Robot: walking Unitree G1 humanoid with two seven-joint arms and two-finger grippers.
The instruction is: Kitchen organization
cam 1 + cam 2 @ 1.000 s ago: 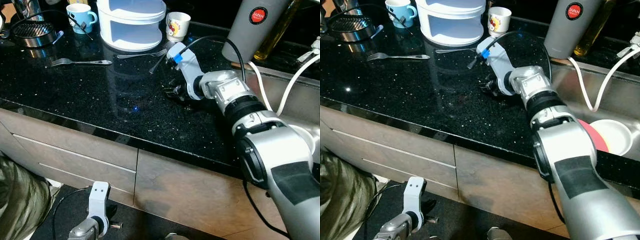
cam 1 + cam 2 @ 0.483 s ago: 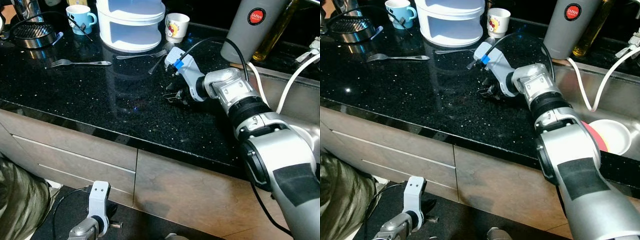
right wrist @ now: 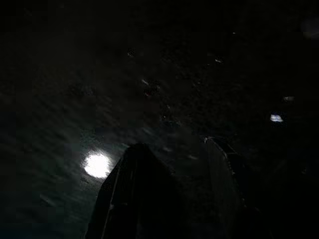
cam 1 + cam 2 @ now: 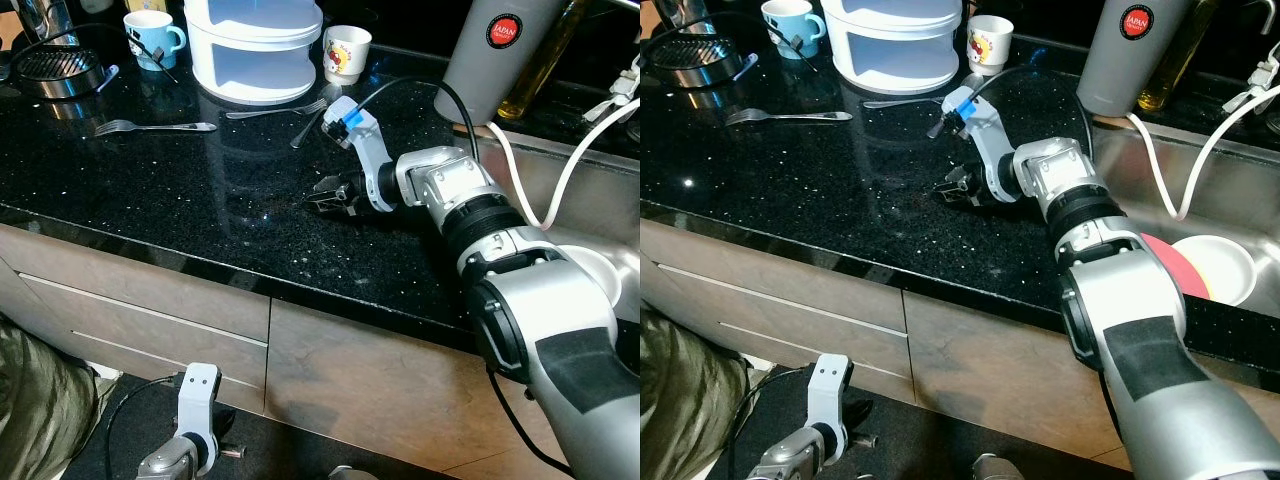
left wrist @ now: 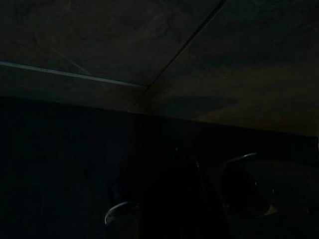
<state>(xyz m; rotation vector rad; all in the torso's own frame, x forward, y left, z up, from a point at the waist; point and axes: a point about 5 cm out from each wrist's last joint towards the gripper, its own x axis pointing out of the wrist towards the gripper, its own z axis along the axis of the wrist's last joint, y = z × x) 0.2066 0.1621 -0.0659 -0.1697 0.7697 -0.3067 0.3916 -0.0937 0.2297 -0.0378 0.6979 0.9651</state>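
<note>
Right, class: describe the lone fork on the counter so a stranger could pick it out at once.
Start at the black counter and find the white stacked container at the back. The fork lies flat on its own, in front and to the left of it, apart from the utensils touching the container's base.

Home kitchen — granite counter, sink, mugs
</note>
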